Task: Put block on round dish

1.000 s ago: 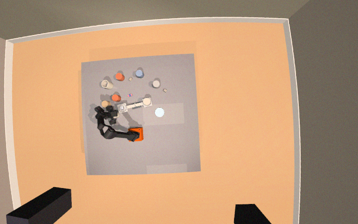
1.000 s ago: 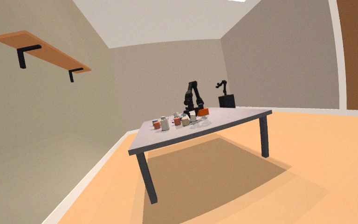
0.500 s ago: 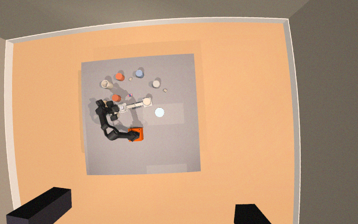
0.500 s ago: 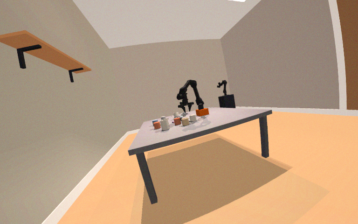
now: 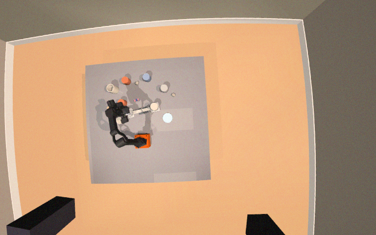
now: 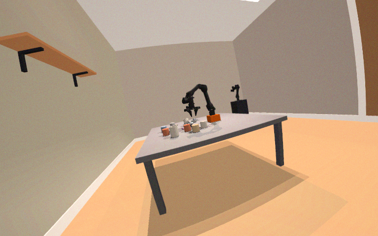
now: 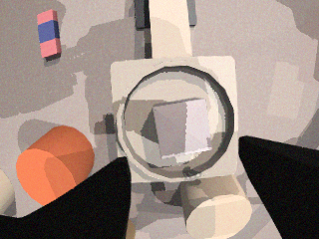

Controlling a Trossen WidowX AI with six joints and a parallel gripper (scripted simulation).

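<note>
My gripper (image 6: 193, 115) (image 7: 185, 157) is open and empty, above the near-left end of the balance (image 5: 141, 110) (image 7: 170, 35). The pale grey block (image 7: 183, 128) lies uncovered inside the round rim on that end, between and below the fingertips in the wrist view. One cream cup (image 5: 118, 120) (image 6: 203, 124) (image 7: 218, 215) stands on the table beside that end, partly under the arm in the top view. The other cream cup (image 5: 153, 106) (image 6: 185, 120) stands on the balance's far end. The pale round dish (image 5: 167, 117) lies right of the balance with no cup above it.
An orange cup (image 5: 122, 102) (image 6: 187, 127) (image 7: 55, 159) and a tan cup (image 6: 195, 128) stand near the balance. A pink and blue bar (image 5: 136, 100) (image 7: 49, 32) lies behind it. Further back are a tall cream container (image 5: 112, 88) (image 6: 173, 131), a second orange cup (image 5: 126, 81), a blue cup (image 5: 146, 77) and a whitish cup (image 5: 163, 88).
</note>
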